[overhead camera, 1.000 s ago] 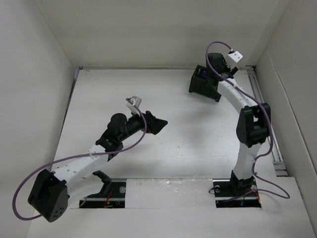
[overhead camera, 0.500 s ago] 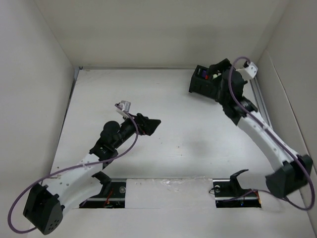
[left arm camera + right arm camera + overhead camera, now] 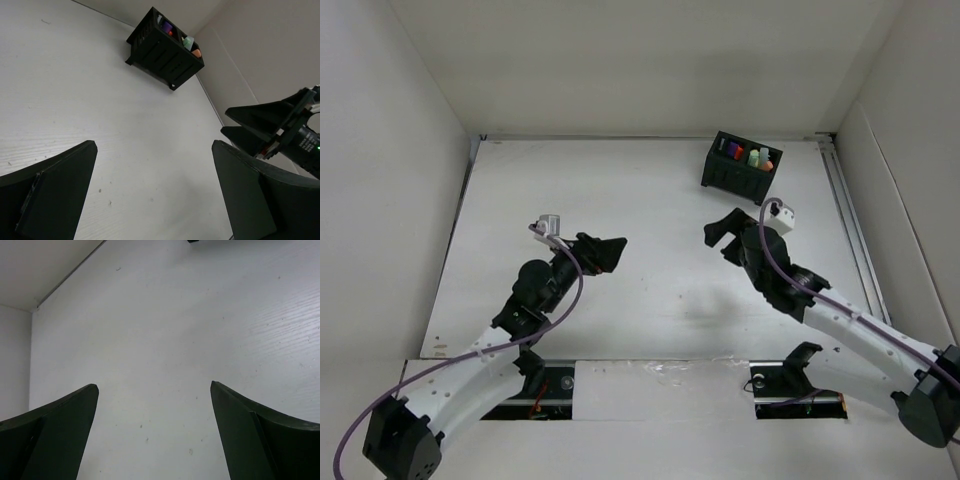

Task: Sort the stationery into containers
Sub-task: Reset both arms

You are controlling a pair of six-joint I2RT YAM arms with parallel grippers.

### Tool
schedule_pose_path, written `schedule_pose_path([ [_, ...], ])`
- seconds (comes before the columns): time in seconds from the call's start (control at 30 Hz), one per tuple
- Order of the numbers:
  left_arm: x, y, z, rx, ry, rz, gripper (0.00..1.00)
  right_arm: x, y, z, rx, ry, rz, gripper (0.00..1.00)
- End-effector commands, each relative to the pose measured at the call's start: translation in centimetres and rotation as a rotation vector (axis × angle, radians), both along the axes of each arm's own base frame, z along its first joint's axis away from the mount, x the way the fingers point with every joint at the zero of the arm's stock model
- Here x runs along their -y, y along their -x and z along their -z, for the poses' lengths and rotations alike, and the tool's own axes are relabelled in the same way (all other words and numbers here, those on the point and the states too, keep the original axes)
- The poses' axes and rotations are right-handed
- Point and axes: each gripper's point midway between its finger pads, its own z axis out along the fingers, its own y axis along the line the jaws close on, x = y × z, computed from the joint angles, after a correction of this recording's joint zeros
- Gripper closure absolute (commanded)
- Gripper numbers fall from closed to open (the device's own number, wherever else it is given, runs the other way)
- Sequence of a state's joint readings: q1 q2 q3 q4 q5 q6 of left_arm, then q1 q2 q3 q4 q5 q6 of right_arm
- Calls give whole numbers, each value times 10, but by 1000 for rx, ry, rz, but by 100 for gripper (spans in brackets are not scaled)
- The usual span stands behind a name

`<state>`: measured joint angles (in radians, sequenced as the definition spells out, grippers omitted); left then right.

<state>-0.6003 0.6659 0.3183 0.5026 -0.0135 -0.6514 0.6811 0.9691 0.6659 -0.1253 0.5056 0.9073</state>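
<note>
The black two-compartment box (image 3: pixel 737 174) stands at the back right of the table, with several pens (image 3: pixel 750 156) upright in it showing purple, red, green and orange tops. It also shows in the left wrist view (image 3: pixel 162 52). My left gripper (image 3: pixel 608 253) is open and empty over the table's middle left. My right gripper (image 3: pixel 722 235) is open and empty, in front of the box and apart from it. The right gripper also shows in the left wrist view (image 3: pixel 265 127). No pen lies on the table in any view.
White walls enclose the table on the left, back and right. A metal rail (image 3: pixel 855 240) runs along the right edge. The arm bases (image 3: pixel 670 385) sit at the near edge.
My right arm has drawn back from the box toward the table's middle and the near edge, uncovering the pens in it. My left arm has pulled back toward the near left.
</note>
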Motion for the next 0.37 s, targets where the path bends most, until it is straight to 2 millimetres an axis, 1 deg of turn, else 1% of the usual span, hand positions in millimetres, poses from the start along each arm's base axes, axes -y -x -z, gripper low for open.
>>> schedule_pose_path([
  [0.0, 2, -5, -3, 20, -4, -6, 0, -6, 11, -11, 18, -72, -12, 0],
  [0.03, 4, -5, 1, 12, -10, 5, 0, -2, 16, -1, -8, -49, -12, 0],
  [0.1, 7, -6, 8, -2, -32, 19, 0, -3, 20, 4, -34, -49, -12, 0],
  [0.13, 10, -7, 7, -3, -33, 28, 0, 0, 21, 11, -53, -27, -3, 0],
  [0.17, 12, -7, 6, -4, -34, 37, 0, 2, 22, 11, -61, -14, 5, 0],
  [0.2, 15, -8, 6, 7, -43, 51, 0, -1, 23, 13, -68, -7, -6, 0],
  [0.33, 18, -8, 13, -17, -48, 64, 0, 0, 22, 4, -69, 0, 3, 0],
])
